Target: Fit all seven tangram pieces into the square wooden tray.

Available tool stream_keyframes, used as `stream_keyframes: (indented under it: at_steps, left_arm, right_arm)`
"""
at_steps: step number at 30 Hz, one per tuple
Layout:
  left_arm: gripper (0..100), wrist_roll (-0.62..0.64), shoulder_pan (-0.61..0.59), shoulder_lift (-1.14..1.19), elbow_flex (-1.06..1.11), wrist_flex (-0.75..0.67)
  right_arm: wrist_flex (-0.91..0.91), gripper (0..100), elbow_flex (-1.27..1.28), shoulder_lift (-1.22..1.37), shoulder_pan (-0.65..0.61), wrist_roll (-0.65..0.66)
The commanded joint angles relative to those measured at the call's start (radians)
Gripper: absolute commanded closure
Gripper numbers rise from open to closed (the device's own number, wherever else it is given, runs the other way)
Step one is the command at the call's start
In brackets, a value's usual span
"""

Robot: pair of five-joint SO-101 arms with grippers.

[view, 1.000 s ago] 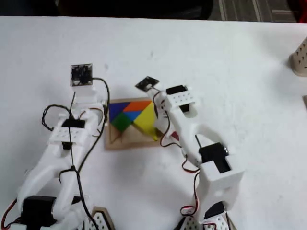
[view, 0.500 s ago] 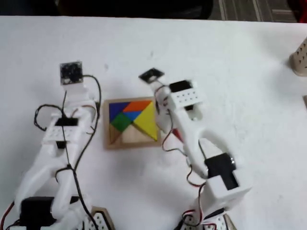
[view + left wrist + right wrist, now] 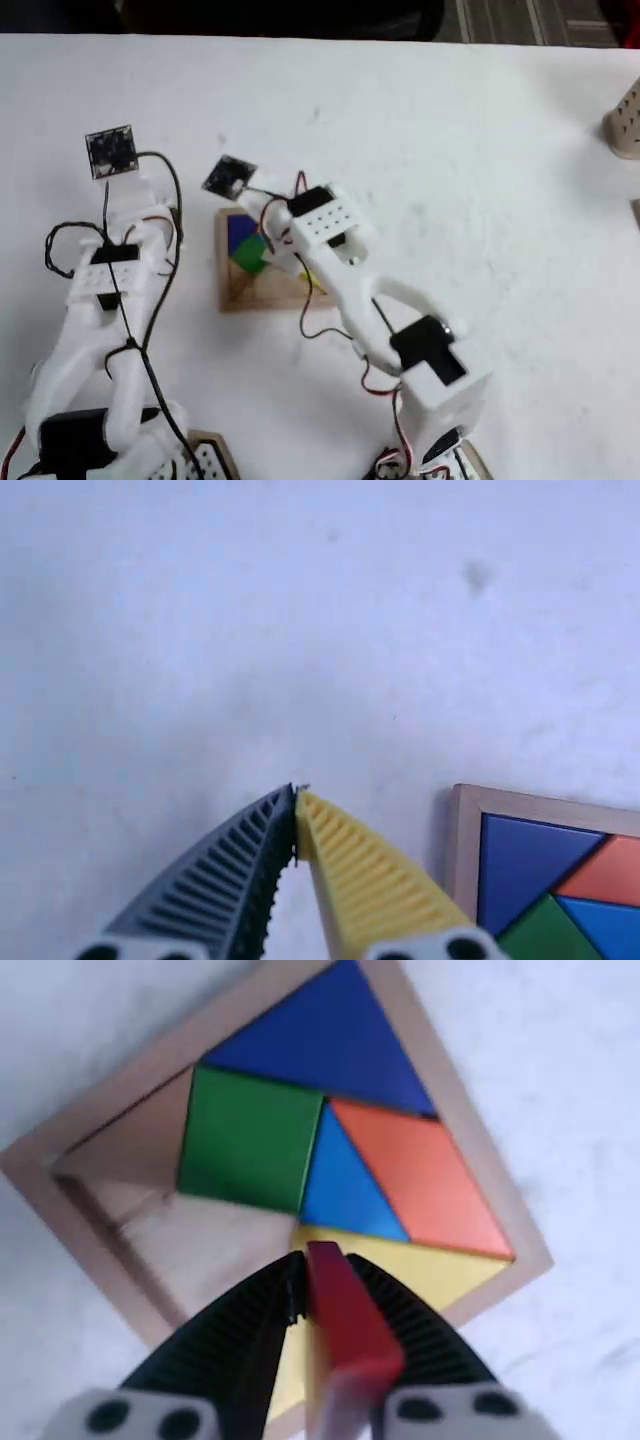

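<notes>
The square wooden tray (image 3: 95, 1225) lies under my right gripper (image 3: 310, 1260), which is shut on a red piece (image 3: 345, 1345) held edge-up just above the tray's yellow triangle. Inside sit a large blue triangle (image 3: 325, 1045), a green square (image 3: 250, 1140), a small blue triangle (image 3: 340, 1190), an orange parallelogram (image 3: 420, 1175) and a yellow triangle (image 3: 430, 1275). A tan triangle (image 3: 130, 1145) fills one corner. In the high view the right arm (image 3: 330, 235) covers most of the tray (image 3: 240, 295). My left gripper (image 3: 295, 795) is shut over bare table beside the tray's corner (image 3: 465, 830).
A wooden pegged object (image 3: 625, 125) stands at the far right edge of the white table. The left arm (image 3: 105, 280) and its cables lie left of the tray. Open table stretches behind and to the right.
The right arm has swung left, from the tray's right side to over the tray, carrying the red piece. The left arm has drawn away to the left.
</notes>
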Motion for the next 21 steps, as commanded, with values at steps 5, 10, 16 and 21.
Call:
stream_keyframes:
  at_steps: [5, 10, 16, 21]
  left_arm:
    - [98, 0.011, -0.010, -0.004, -0.068, -0.032]
    - [98, 0.008, -0.008, -0.002, -0.069, -0.032]
    - [98, 0.006, -0.007, -0.002, -0.068, -0.032]
    - [98, 0.006, -0.007, -0.002, -0.068, -0.032]
  right_arm:
    - [0.114, 70.1, -0.262, 0.142, 0.012, 0.017]
    - [0.286, 65.9, -0.394, 0.162, 0.012, 0.009]
    - [0.470, 65.9, -0.488, 0.160, 0.008, 0.006]
    - [0.538, 65.9, -0.539, 0.160, 0.015, -0.037]
